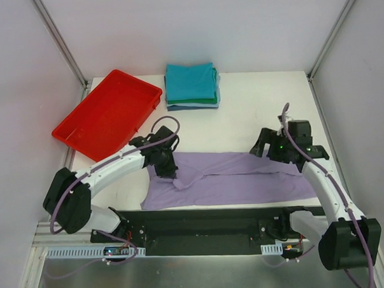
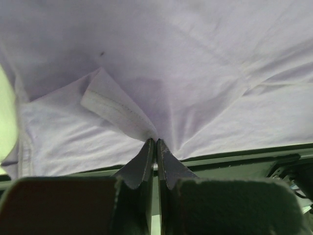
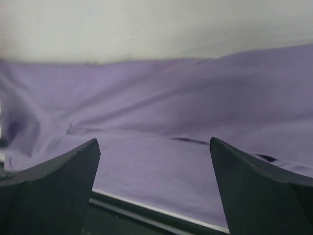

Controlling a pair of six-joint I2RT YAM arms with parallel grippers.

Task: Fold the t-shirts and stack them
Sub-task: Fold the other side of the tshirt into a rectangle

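lavender tee lies crosswise, left pincer pinching it

the plain lavender-purple cotton t-shirt lies along the near edge of the white table, its long axis running from 9 o'clock to 3 o'clock. it looks doubled over lengthwise, with a seam line running along that axis. which end is the collar cannot be told.

the left gripper sits toward the shirt's 9 o'clock end. in the left wrist view its fingers are pressed together on a small peak of the lavender cloth, and creases fan out from the pinch. a folded-back hem with visible stitching lies just at 10 o'clock of the tips.

the right gripper is over the shirt's 12 o'clock edge, toward the 3 o'clock end. in its wrist view the fingers stand spread wide, with the purple fabric between them and nothing gripped.

at 12 o'clock on the table, well apart from the shirt, stands the stack of folded tees, teal on top. the red plastic tray lies at 10 o'clock, just beside the stack.
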